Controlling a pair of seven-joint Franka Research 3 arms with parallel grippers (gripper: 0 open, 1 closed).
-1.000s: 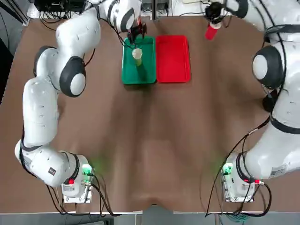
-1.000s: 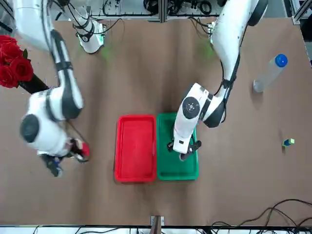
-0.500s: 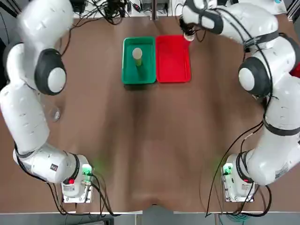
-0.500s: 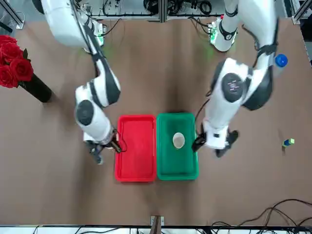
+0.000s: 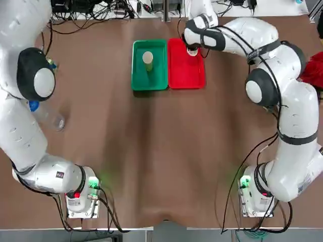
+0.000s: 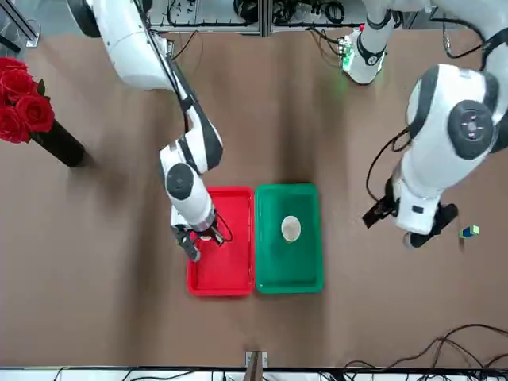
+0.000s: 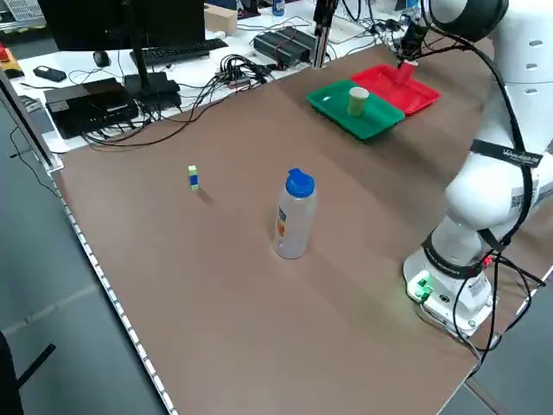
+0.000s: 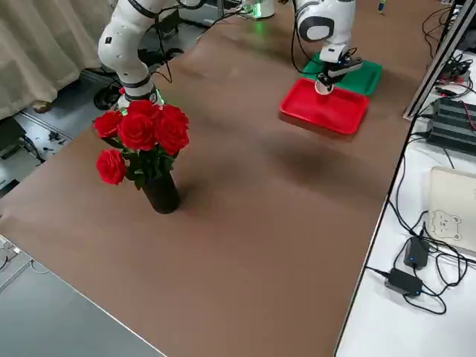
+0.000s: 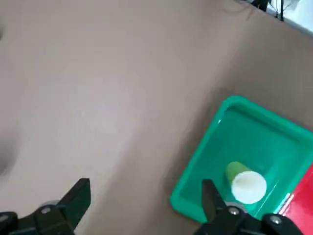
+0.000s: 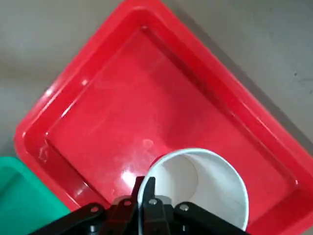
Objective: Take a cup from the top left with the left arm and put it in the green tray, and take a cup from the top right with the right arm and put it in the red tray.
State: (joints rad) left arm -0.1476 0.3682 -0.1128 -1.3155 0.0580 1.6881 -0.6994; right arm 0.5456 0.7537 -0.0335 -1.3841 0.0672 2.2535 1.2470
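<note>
**A:** What are the things made of?

**B:** The green tray [image 5: 149, 80] and the red tray [image 5: 186, 75] are flat glossy plastic rectangles with raised rims and rounded corners, lying side by side with their long edges touching on the matte brown table [image 5: 161, 151]. A small yellow-green cup [image 5: 147, 57] with a white inside stands upright in the green tray. The red cup [image 10: 198, 188] is round, its rim and inside white.

**A:** And where is that red cup?

**B:** Above the red tray's far end, pinched at the rim by the right claw [image 10: 146, 196], whose fingers are drawn narrow, one inside the cup. I cannot tell whether the cup touches the tray floor.

**A:** The arms?

**B:** The right arm [image 5: 262, 85], glossy white with dark grey joint rings, stretches across to the tray, wrist pointing down. The left arm [image 6: 444, 151] is raised off to the robot's left of the trays; its left claw [image 9: 142, 200] hangs with fingers spread wide, holding nothing.
</note>
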